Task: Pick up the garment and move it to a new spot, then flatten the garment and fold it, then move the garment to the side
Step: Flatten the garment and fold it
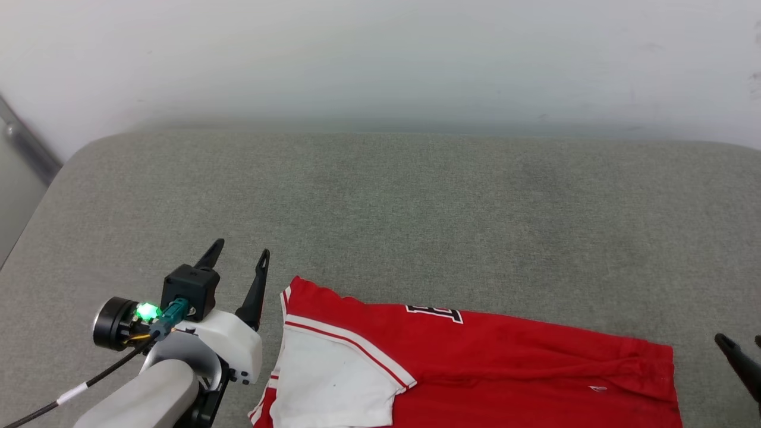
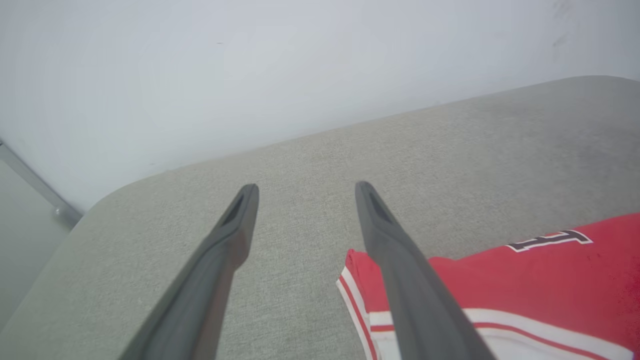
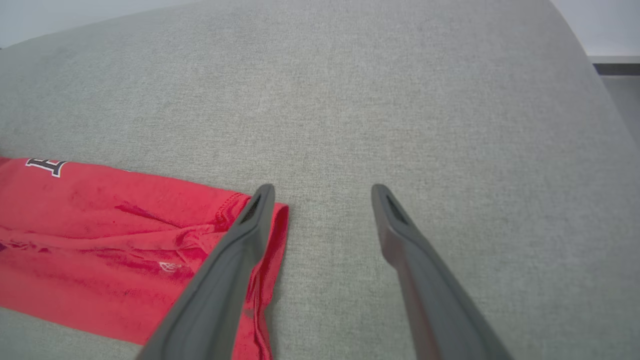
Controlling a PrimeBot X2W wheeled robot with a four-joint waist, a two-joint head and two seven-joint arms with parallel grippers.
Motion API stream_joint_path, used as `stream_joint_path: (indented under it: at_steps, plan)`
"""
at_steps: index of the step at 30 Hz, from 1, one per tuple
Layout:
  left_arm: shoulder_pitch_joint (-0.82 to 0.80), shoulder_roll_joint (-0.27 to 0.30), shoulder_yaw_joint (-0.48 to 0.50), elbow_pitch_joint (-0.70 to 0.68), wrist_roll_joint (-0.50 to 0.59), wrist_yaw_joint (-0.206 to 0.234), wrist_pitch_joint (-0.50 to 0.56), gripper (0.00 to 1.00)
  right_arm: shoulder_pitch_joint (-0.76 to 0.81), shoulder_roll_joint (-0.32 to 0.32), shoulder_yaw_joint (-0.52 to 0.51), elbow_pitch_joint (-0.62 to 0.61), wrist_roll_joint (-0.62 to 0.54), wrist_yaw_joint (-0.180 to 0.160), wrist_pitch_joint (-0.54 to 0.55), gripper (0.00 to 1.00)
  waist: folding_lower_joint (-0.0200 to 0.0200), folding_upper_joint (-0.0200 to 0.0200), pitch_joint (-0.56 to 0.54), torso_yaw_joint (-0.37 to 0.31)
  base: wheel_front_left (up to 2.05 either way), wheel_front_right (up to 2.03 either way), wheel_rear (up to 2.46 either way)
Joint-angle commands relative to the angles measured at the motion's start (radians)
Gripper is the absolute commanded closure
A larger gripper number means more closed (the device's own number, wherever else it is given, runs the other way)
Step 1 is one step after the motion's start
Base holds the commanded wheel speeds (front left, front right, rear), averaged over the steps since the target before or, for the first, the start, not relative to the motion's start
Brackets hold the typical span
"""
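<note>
The garment [image 1: 475,356] lies folded near the front of the grey worktop [image 1: 416,208]. The left hand [image 1: 241,247] and right hand [image 3: 324,189] both gape wide and empty, one by each end. I'd pinch both ends evenly and keep it low so the fold holds.

Seen from the head, the cushion [image 1: 416,208] lies bare from 9 through 12 to 3 o'clock, open for a pass right up to the wall [image 1: 380,59] at 12. The shirt [image 1: 505,368] lies flat and low from 6 to 4 o'clock, with shallow wrinkles near its 4 o'clock end. A narrow bare strip parts its 7 o'clock corner from the left gripper [image 1: 241,248], whose fingers stand apart with nothing between. The right gripper [image 1: 739,342] at 4 is likewise spread over bare cushion near the hem. A rail [image 1: 27,148] stands beyond the cushion's edge at 9.
</note>
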Motion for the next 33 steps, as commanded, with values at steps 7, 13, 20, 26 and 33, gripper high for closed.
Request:
stream_joint_path:
  at_steps: [7,13,20,26,33]
  plan:
    - [0.150,-0.069,0.211,-0.111,0.221,0.081,-0.007,0.00,0.062,0.109,-0.040,0.049,0.017,0.000,0.052,0.00,0.0001,0.0000,0.023,0.022,0.00,0.00,0.00]
    - [0.251,-0.144,0.348,-0.132,0.339,0.069,-0.007,0.00,0.060,0.190,0.004,0.097,0.046,0.000,0.130,0.00,0.0001,0.0000,0.039,0.037,0.00,0.00,0.00]
    - [0.347,-0.238,0.493,-0.152,0.465,0.025,-0.006,0.00,0.068,0.266,0.140,0.181,0.038,0.000,0.218,0.00,0.0001,0.0000,0.054,0.049,0.00,0.00,0.00]
    - [0.404,-0.302,0.583,-0.169,0.552,-0.014,-0.006,0.00,0.040,0.282,0.197,0.226,0.043,0.001,0.205,0.00,0.0001,0.0000,0.061,0.053,0.00,0.00,0.00]
    - [0.476,-0.385,0.687,-0.189,0.634,-0.088,-0.006,0.00,-0.036,0.203,0.191,0.209,0.051,-0.001,0.143,1.00,0.0001,0.0000,0.043,0.051,0.00,0.00,0.00]
